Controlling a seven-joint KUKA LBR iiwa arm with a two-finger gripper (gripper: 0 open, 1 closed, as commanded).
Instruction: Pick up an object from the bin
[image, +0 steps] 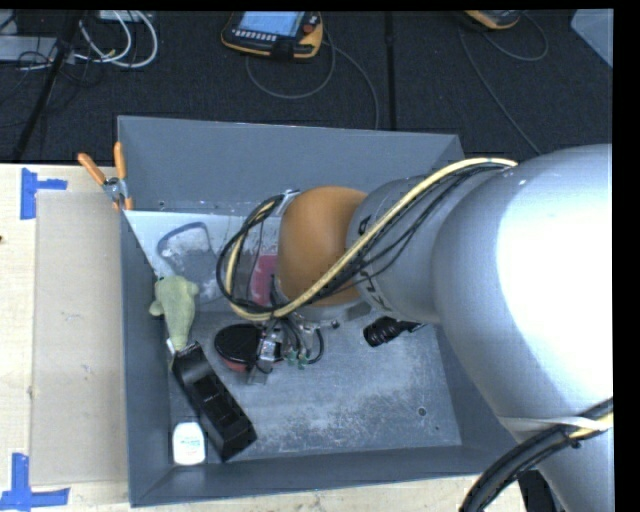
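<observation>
- Grey metal bin (300, 165): small loose things lie along its left side.
- Claw (265, 353): low, just beside a black round disc (234, 343) at mid-bin, probably positioned for a grasp; whether apart or together cannot be told.
- Black oblong box (212, 402): near the disc, toward the bin's front.

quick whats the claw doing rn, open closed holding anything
claw: cannot be told whether open or closed; it is down by a black round disc in the bin.

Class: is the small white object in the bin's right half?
No, the small white object lies lower left, beside the black box.
</observation>
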